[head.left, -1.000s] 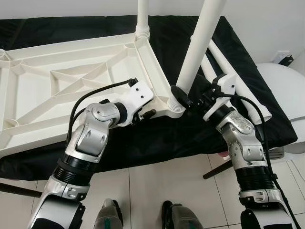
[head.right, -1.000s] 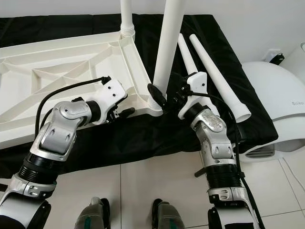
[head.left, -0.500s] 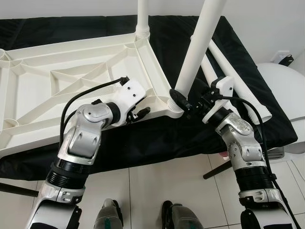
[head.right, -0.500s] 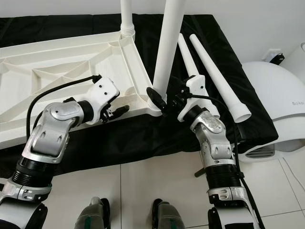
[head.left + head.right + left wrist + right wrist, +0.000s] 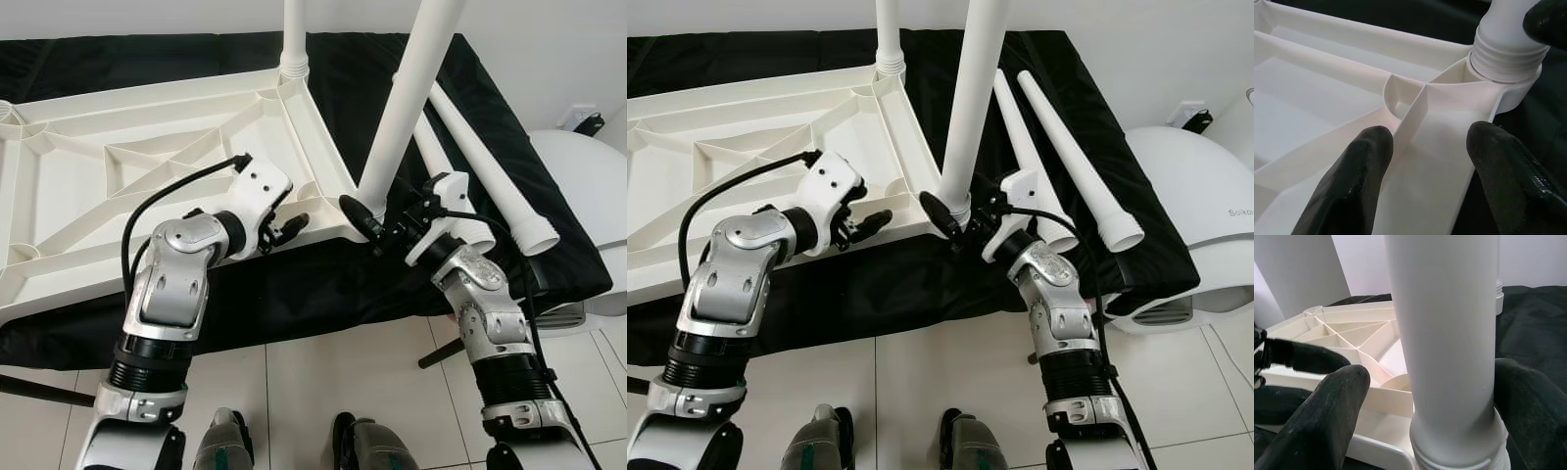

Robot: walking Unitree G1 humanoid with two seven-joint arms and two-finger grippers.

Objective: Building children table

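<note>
Left eye view shows a white plastic children's tabletop (image 5: 147, 166) lying upside down, ribbed underside up, on a worktop covered with a black cloth (image 5: 294, 284); it fills the left and centre of the frame. One white leg (image 5: 294, 34) stands upright in the far corner socket at top centre. A second leg (image 5: 411, 88) rises at a slant from the near corner socket, just right of centre. Two loose legs (image 5: 490, 166) lie side by side on the cloth at centre right, beside a white rounded appliance (image 5: 588, 186) at the right edge.

The right gripper (image 5: 377, 227) sits at the base of the slanted leg, its jaws spread to either side of the leg just above the threaded collar; whether the pads actually press on it is hard to tell. The left gripper (image 5: 1425, 147) is at the tabletop's near edge, jaws parted astride a rib beside that same socket, holding nothing.
</note>
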